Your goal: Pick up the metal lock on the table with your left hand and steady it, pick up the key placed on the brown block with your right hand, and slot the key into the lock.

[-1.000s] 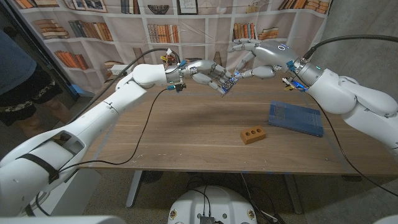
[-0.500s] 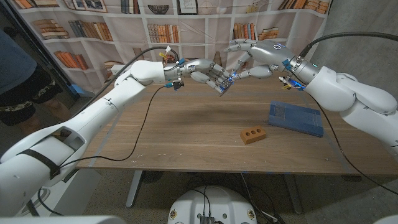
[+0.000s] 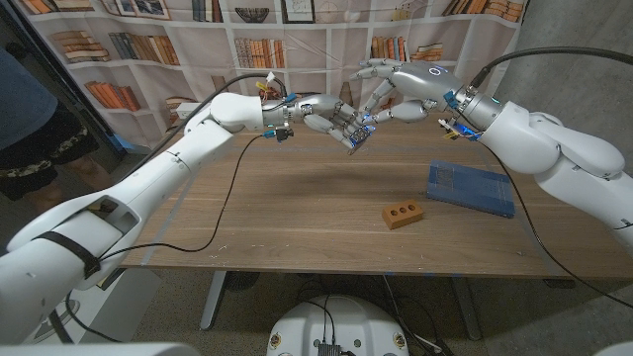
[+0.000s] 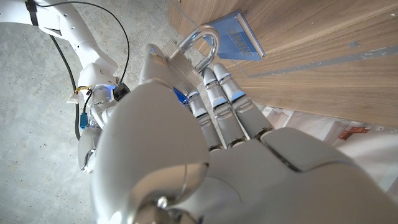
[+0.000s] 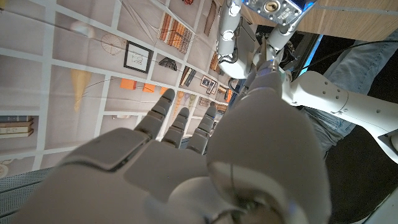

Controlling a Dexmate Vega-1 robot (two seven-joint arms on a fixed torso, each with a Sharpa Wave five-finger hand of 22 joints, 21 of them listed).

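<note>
My left hand (image 3: 328, 119) grips the metal lock (image 3: 358, 135) in the air above the far side of the table. The lock's silver shackle (image 4: 203, 42) sticks out past the fingers in the left wrist view. My right hand (image 3: 404, 87) is just to the right of the lock and pinches a small key (image 3: 370, 121) with a blue head, its tip at the lock. In the right wrist view the lock's underside with the keyhole (image 5: 272, 7) faces my right hand (image 5: 205, 162). The brown block (image 3: 403, 214) lies on the table with nothing on it.
A blue flat pad (image 3: 471, 188) lies on the right part of the wooden table (image 3: 297, 218), just behind the brown block. A black cable hangs from my left arm across the table's left half. A person stands at the left edge. A bookshelf backdrop stands behind the table.
My right hand has moved slightly left. The left hand with the lock has stayed nearly in place.
</note>
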